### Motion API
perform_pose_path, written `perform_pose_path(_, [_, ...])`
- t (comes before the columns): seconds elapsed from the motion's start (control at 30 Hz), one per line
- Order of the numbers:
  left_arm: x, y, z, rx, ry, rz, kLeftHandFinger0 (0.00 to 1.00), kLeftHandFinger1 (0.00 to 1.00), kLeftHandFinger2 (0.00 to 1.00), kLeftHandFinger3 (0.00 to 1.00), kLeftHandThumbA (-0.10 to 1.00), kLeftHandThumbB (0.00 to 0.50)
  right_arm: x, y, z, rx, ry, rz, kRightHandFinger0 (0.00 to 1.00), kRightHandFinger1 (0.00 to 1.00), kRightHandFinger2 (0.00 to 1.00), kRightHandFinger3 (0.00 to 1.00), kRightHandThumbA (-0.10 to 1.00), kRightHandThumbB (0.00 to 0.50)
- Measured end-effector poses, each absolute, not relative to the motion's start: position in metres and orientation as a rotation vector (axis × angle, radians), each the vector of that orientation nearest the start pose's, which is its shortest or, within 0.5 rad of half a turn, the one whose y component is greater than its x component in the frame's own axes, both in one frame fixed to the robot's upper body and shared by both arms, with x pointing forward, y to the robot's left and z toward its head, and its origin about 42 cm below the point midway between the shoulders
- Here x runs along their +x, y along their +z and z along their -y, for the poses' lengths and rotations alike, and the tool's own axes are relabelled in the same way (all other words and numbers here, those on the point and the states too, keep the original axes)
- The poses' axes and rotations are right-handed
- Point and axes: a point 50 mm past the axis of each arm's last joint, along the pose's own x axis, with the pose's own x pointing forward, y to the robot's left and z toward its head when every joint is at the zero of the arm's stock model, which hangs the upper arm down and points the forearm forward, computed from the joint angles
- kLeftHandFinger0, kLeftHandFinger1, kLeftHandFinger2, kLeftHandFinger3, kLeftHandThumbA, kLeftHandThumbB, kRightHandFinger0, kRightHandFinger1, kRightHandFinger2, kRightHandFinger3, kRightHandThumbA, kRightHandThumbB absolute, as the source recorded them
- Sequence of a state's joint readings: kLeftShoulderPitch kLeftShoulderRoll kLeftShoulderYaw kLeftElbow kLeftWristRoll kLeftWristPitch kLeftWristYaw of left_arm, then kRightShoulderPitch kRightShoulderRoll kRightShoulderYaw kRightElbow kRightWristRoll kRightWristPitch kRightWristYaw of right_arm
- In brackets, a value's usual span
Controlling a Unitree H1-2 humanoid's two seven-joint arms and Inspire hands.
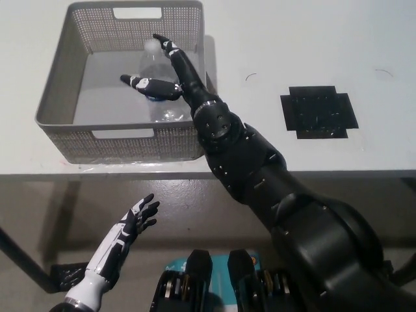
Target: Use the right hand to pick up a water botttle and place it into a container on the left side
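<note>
A clear water bottle (158, 71) with a white cap is inside the grey mesh basket (65, 97) at the table's upper left, towards the basket's right wall. My black right hand (170, 81) reaches over that wall and is open around the bottle. Its fingers stretch straight along the bottle's right side and the thumb lies across its front. The hand hides part of the bottle's lower body, so I cannot tell whether the bottle stands or leans. My white left hand (133, 224) rests open at the lower left, below the table's front edge.
The basket stands near the front edge of the white table (312, 52). A black square marking (318, 112) lies flat on the table to the right of my arm. Dark floor shows under the table edge.
</note>
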State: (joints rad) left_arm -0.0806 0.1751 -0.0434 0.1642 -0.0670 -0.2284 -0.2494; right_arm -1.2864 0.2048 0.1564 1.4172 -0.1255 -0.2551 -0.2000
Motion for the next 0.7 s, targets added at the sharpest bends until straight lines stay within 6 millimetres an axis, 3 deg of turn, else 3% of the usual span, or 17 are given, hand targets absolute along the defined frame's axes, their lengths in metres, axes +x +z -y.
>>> perform_pose_path(0.1, [0.306, 0.09, -0.245, 0.126, -0.302, 0.122, 1.0, 1.0, 1.0, 1.0, 1.0, 0.196, 0.535, 0.284, -0.027, -0.341, 0.339, 0.201, 1.0, 1.0, 1.0, 1.0, 1.0, 0.5])
perform_pose_path(0.3, [0.306, 0.09, -0.245, 0.126, -0.302, 0.119, 1.0, 1.0, 1.0, 1.0, 1.0, 0.184, 0.538, 0.341, -0.024, -0.277, 0.327, 0.433, 1.0, 1.0, 1.0, 1.0, 1.0, 0.5])
perform_pose_path(0.43, [0.306, 0.089, -0.245, 0.125, -0.301, 0.115, 1.0, 1.0, 1.0, 1.0, 1.0, 0.166, 0.532, 0.36, -0.018, -0.227, 0.314, 0.53, 1.0, 1.0, 1.0, 1.0, 1.0, 0.482])
perform_pose_path(0.53, [0.306, 0.089, -0.245, 0.125, -0.301, 0.113, 1.0, 1.0, 1.0, 1.0, 1.0, 0.165, 0.523, 0.355, -0.008, -0.186, 0.298, 0.568, 1.0, 1.0, 1.0, 1.0, 1.0, 0.5])
perform_pose_path(0.63, [0.305, 0.087, -0.245, 0.124, -0.3, 0.107, 1.0, 1.0, 1.0, 1.0, 1.0, 0.17, 0.514, 0.338, 0.008, -0.154, 0.275, 0.576, 1.0, 1.0, 1.0, 1.0, 0.98, 0.5])
perform_pose_path(0.67, [0.304, 0.087, -0.245, 0.124, -0.3, 0.106, 1.0, 1.0, 1.0, 1.0, 1.0, 0.17, 0.511, 0.331, 0.014, -0.148, 0.268, 0.571, 1.0, 1.0, 1.0, 1.0, 1.0, 0.456])
perform_pose_path(0.7, [0.304, 0.086, -0.246, 0.124, -0.299, 0.104, 1.0, 1.0, 1.0, 1.0, 1.0, 0.171, 0.507, 0.324, 0.021, -0.139, 0.259, 0.571, 1.0, 1.0, 1.0, 1.0, 1.0, 0.45])
